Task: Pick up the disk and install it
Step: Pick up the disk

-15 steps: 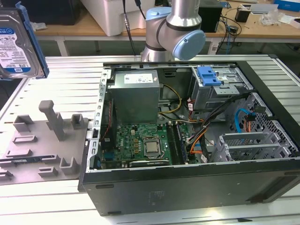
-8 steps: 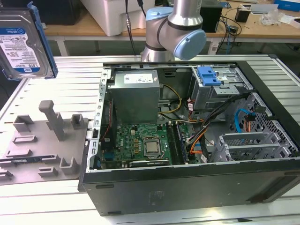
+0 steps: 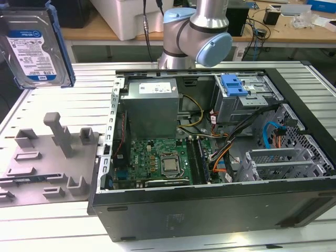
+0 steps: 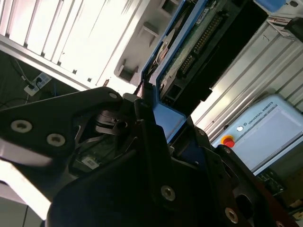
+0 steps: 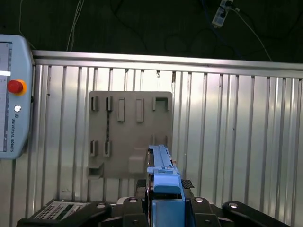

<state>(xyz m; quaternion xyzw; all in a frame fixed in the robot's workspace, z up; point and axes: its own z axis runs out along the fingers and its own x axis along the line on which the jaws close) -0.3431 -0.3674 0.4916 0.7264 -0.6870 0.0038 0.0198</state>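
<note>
The disk [image 3: 34,44], a silver hard drive with a white-and-blue label and blue side rails, hangs in the air at the exterior view's upper left, above the table and left of the open computer case [image 3: 210,152]. In the first wrist view the disk [image 5: 163,177] stands edge-on, its blue rail rising between the black fingers of my gripper [image 5: 163,201], which is shut on it. The second wrist view shows the disk's [image 4: 196,45] circuit-board side and blue rail reaching out from my gripper [image 4: 154,120].
A grey fixture plate [image 3: 47,157] with upright pegs lies on the ribbed table left of the case. Inside the case are a grey power-supply box [image 3: 152,105], a motherboard [image 3: 157,160] and a blue bracket [image 3: 233,85] on the drive bay. A teach pendant [image 5: 12,94] lies nearby.
</note>
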